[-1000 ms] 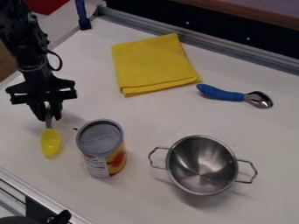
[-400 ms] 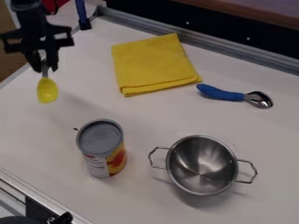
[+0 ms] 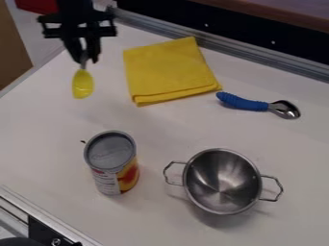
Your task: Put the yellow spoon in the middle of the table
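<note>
At the upper left, my black gripper (image 3: 87, 58) is shut on the grey handle of the yellow spoon (image 3: 83, 85). The spoon hangs bowl down, held above the white table (image 3: 170, 129), left of the folded yellow cloth. Part of its handle is hidden between the fingers.
The folded yellow cloth (image 3: 168, 70) lies at the upper middle, with a blue-handled metal scoop (image 3: 257, 104) to its right. A can (image 3: 112, 162) stands at lower left. Right of it is a steel pot (image 3: 221, 181) with two handles. Metal rails line the table's edges.
My gripper has lifted the yellow spoon off the left side of the table, carrying it up the view and then to the right. The cloth, can, pot and scoop have not moved.
</note>
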### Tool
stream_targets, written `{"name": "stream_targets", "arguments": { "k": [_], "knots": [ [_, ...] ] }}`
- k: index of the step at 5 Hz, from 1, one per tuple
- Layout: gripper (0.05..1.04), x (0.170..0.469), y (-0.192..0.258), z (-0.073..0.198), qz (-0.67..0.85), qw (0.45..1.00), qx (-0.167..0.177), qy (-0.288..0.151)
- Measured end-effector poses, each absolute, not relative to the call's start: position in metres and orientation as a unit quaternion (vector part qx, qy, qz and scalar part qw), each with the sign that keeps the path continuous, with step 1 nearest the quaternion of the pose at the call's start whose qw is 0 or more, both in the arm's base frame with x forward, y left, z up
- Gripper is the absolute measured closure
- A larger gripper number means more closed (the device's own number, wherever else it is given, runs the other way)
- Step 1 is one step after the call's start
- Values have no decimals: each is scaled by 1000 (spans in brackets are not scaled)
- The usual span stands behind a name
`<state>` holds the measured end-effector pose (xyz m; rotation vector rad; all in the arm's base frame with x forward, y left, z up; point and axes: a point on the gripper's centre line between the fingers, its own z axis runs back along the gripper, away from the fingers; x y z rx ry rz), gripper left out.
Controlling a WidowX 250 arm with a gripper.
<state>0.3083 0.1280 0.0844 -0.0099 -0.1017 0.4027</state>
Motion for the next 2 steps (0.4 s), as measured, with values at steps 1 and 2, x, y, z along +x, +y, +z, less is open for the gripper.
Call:
{"name": "stream_targets", "arguments": {
  "k": [1,2],
  "knots": [
    [808,326,88,81,142,986,-11,-82],
    [808,342,42,85,58,994,-36,-88]
  ]
}}
